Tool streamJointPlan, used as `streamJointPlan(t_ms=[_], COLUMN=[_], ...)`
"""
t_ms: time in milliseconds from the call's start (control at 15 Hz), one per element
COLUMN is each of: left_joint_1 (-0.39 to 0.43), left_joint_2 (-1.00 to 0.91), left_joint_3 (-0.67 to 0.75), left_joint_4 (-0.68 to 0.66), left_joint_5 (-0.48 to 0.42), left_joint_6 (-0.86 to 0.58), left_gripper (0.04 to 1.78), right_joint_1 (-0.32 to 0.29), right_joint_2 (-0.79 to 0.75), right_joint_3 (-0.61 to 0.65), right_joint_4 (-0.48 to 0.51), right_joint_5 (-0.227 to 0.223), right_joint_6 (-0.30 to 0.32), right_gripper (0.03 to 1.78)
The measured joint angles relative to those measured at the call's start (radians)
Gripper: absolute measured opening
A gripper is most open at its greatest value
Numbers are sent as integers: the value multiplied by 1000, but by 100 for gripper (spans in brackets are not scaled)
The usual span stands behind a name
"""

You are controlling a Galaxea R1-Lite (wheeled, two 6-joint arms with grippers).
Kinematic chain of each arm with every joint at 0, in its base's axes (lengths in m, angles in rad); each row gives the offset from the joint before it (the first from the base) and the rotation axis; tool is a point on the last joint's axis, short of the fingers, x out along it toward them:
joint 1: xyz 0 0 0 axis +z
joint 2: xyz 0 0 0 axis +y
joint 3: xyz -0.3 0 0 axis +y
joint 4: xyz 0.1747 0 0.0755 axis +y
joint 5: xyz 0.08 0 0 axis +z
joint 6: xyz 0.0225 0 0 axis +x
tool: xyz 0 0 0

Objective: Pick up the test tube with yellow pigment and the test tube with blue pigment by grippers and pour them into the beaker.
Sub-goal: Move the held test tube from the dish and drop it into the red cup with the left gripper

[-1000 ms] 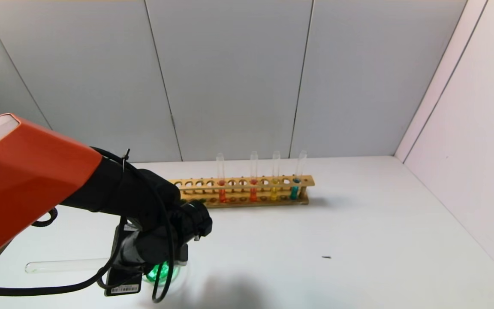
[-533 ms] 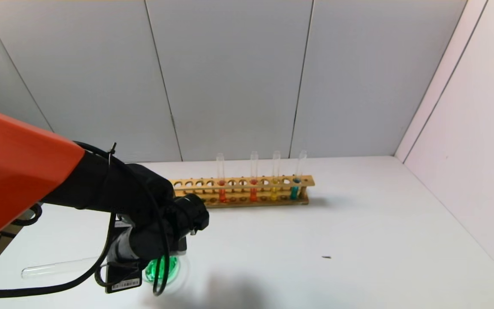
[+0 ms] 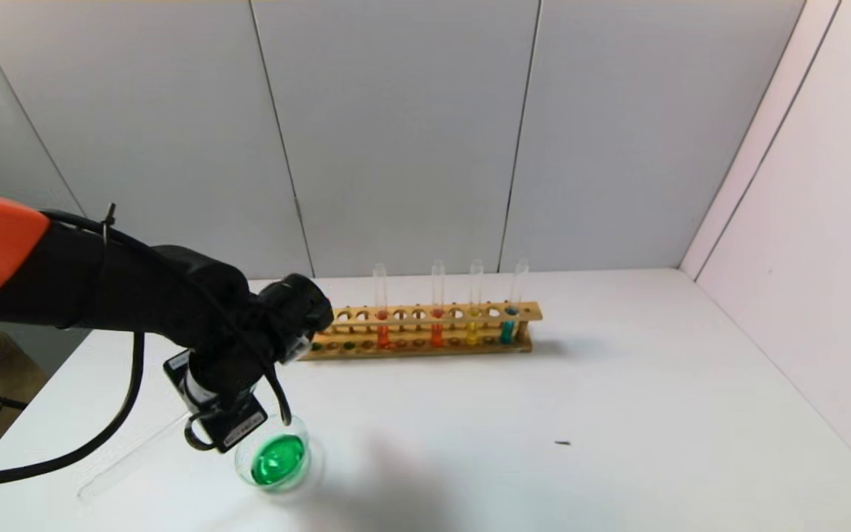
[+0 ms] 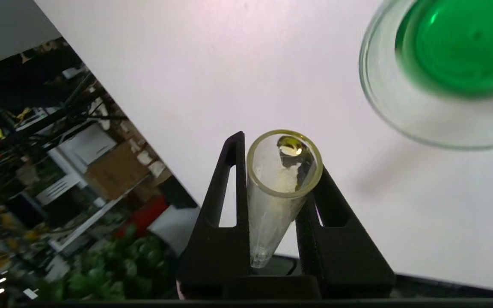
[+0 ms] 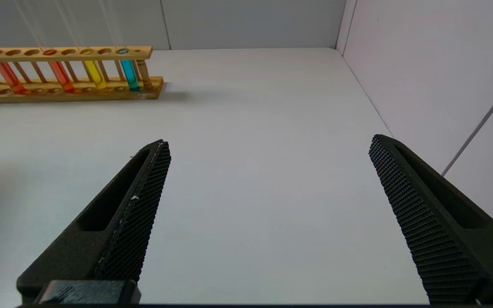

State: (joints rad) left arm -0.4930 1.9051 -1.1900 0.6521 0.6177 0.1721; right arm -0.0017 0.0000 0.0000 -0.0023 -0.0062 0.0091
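Note:
My left gripper (image 3: 207, 414) is shut on the test tube with yellow pigment (image 4: 272, 205), just left of and above the beaker (image 3: 274, 459). The tube looks almost empty, with a yellow drop inside. In the head view it (image 3: 130, 458) slants out of the gripper toward the front left. The beaker also shows in the left wrist view (image 4: 443, 85) and holds bright green liquid. A turquoise-blue tube (image 3: 507, 329) stands at the rack's right end and also shows in the right wrist view (image 5: 130, 77). My right gripper (image 5: 268, 141) is open and empty, out of the head view.
A wooden rack (image 3: 425, 325) stands at the back of the white table with two orange-red tubes, a golden-yellow tube (image 3: 473, 325) and the blue one. White walls close the back and right. The table's left edge (image 4: 144, 141) is near the left gripper.
My left gripper has lifted and swung back and left off the beaker. The held tube has turned from level to slanting. The beaker's green liquid now shows fully.

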Motion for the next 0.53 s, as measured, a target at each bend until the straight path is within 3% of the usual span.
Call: streamJointPlan(t_ms=[533], left_joint_1=[101], left_joint_2=[-38], left_joint_3=[-29], left_joint_4=[-328], left_joint_5=[-11], left_joint_6=[-53], left_gripper=[35], right_joint_1=[0], right_joint_2=[0], right_joint_3=[0], right_joint_4=[0], right_joint_5=[0], right_joint_6=[0], right_gripper=[170])
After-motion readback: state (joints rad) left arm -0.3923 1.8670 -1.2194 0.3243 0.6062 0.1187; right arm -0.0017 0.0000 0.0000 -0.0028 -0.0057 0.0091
